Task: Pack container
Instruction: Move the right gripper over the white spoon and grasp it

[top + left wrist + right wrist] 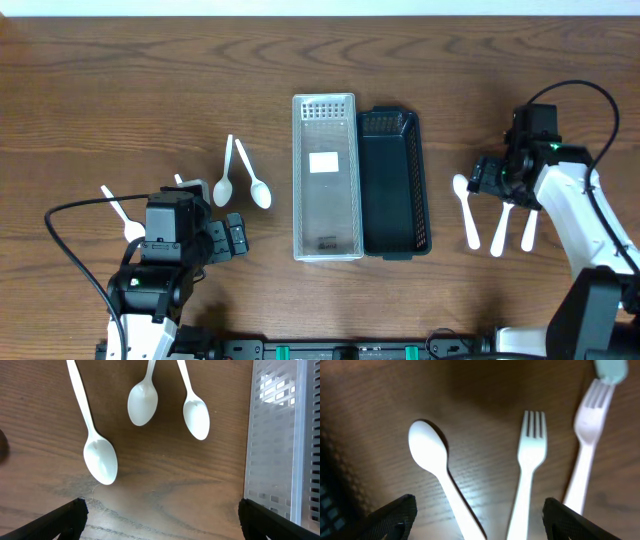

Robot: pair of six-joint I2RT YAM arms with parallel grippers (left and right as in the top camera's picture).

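Note:
A clear perforated container (325,175) lies at the table's middle, with a dark perforated container (393,180) against its right side. Three white spoons (225,180) lie left of them; they also show in the left wrist view (100,457), (142,402), (196,415). My left gripper (235,238) (160,520) is open and empty, just short of the spoon bowls. At the right lie a white spoon (466,210) (427,447) and two white forks (500,230) (532,445), (592,415). My right gripper (490,178) (480,517) is open and empty, low over the spoon and the nearer fork.
The clear container's wall (275,435) stands at the right of the left wrist view. Another small white utensil (180,180) lies partly hidden by the left arm. The dark container's edge (326,505) shows at the left of the right wrist view.

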